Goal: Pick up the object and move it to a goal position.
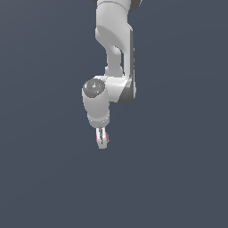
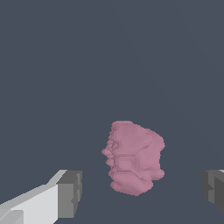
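The gripper (image 2: 140, 192) stands spread — the pink lump (image 2: 133, 157) sits between its fingers (image 2: 70, 192), untouched, far from any counter edge. It looks light, bumpy, probably rigid — best pinched across its middle.

Plain, uniform slate-grey backdrop (image 1: 40, 178)

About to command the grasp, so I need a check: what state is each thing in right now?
gripper: open, fingers spread to either side of the lump, neither pad touching it.
pink lump: between the open fingers, not gripped; whether it rests on the surface cannot be told.
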You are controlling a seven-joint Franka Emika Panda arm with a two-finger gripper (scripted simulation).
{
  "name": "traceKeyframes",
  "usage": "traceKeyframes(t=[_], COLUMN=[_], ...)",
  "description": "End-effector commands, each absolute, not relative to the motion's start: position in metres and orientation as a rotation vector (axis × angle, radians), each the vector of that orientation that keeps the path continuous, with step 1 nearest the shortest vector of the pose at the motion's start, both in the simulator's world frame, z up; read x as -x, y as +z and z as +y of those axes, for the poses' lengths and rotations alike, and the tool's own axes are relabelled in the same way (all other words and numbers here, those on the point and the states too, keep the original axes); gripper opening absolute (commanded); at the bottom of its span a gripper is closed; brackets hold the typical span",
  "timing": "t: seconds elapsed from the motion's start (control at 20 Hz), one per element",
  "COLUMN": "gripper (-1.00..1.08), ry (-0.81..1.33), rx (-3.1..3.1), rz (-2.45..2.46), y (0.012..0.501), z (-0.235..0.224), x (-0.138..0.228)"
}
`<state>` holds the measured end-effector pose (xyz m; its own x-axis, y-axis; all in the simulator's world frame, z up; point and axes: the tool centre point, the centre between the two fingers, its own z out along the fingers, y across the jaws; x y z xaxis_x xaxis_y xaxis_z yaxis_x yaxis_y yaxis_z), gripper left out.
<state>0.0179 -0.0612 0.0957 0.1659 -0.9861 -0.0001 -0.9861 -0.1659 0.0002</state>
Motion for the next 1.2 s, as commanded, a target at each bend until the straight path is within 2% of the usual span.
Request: traceKeyframes(t=[0.0,0.25,0.7,0.95,1.0,1.15], gripper=[1.00,1.00,1.00,1.00,-1.00,-1.00], ry=[0.000,0.000,0.000,0.000,0.000,0.000], rx=[-2.386,-2.390,-2.385,-2.385,-2.385,-2.385], rz=[-2.044,-2.039,-2.045,-2.045,-2.045,-2.045], y=[0.095,0.092,0.052,0.045,0.045,0.045], z=[-0.062,-0.061,-0.062,-0.062,-0.062,-0.062], x=[-0.018,-0.018,-0.017,-0.018,-0.018,-0.018])
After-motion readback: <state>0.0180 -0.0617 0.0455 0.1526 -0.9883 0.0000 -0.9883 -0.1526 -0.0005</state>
